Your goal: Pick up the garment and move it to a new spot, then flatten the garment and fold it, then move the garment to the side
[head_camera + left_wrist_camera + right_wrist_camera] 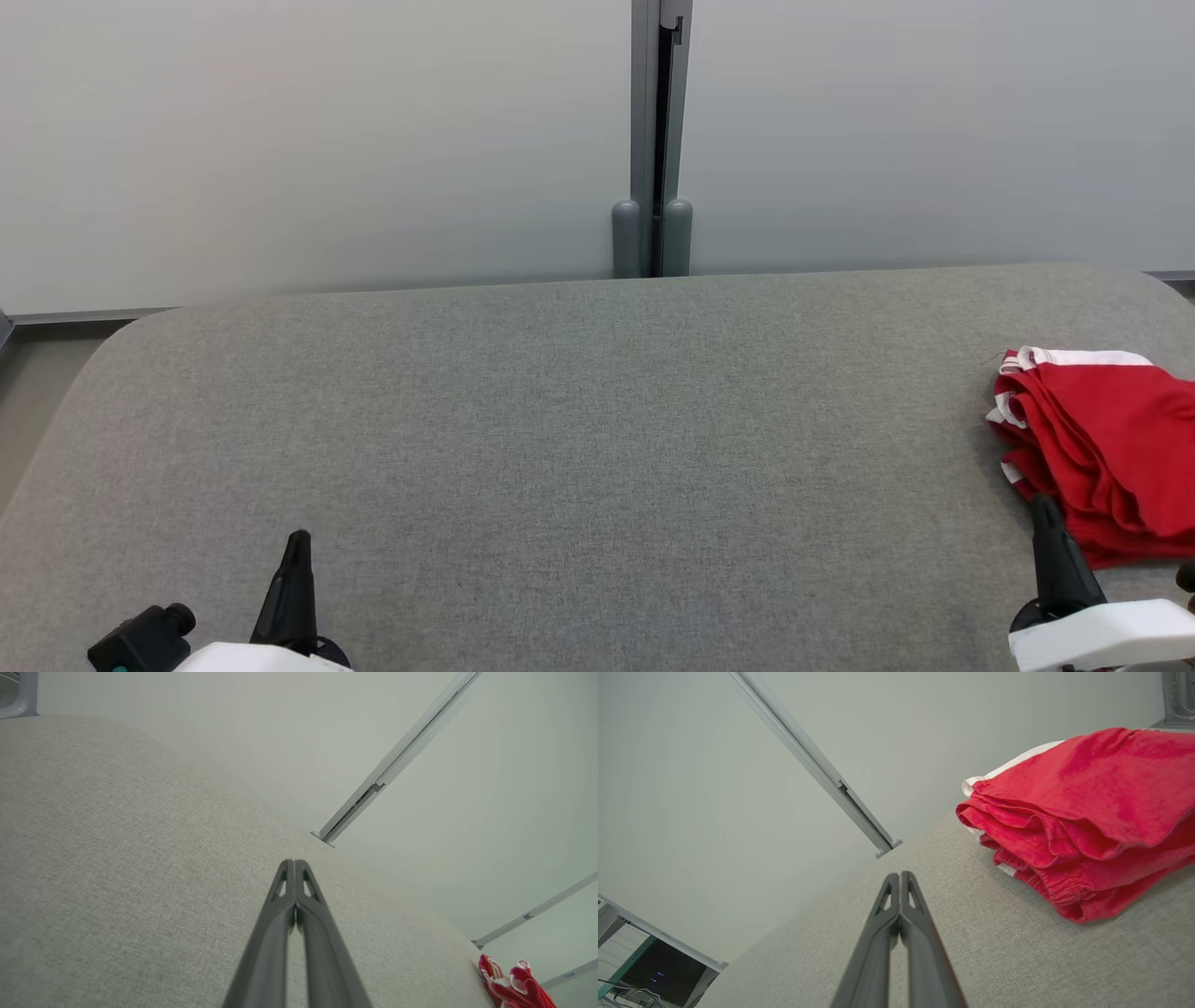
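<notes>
Folded red garment [1106,448] lies at the grey table's [597,420] right edge, wall post [652,140] behind. Right gripper [1044,506], just beside it, and left gripper [299,539] are closed, empty.

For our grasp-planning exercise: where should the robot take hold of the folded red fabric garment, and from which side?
Probably the bunched fold edges on the left side of the red fabric garment with white trim. Come in low from the left with the right gripper, fingers opened: there the layers form a raised lip.
</notes>
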Controlling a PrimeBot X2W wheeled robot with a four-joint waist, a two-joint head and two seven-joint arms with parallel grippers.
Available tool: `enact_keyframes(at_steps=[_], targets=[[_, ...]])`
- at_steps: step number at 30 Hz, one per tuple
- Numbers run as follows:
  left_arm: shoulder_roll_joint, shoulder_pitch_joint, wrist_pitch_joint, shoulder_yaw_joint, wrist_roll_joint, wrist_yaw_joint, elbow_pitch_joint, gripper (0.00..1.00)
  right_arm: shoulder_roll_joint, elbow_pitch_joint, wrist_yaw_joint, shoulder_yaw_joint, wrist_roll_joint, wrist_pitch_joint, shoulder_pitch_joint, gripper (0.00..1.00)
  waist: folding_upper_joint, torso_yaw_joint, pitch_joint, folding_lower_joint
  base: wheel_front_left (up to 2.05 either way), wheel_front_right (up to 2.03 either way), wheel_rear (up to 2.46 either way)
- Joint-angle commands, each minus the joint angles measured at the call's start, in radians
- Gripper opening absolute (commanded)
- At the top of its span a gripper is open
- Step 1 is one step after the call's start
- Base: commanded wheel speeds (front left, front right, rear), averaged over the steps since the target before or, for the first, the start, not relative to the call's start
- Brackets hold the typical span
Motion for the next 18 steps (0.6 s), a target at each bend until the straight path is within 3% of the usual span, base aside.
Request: enact_keyframes(at_steps=[1,18], targets=[[0.006,-0.039,0.006,0.008,-0.03,-0.006,-0.018,0.0,-0.006,-0.009,0.0,-0.01,0.029,0.007,-0.031,0.0,-0.0001,0.0,0.001,0.0,0.0,0.0,0.0],[0.007,-0.072,0.065,0.032,-0.247,-0.009,-0.028,0.0,0.01,0.001,0.0,-0.035,0.232,0.065,-0.059,0.0,-0.0001,-0.003,0.014,0.0,0.0,0.0,0.0]])
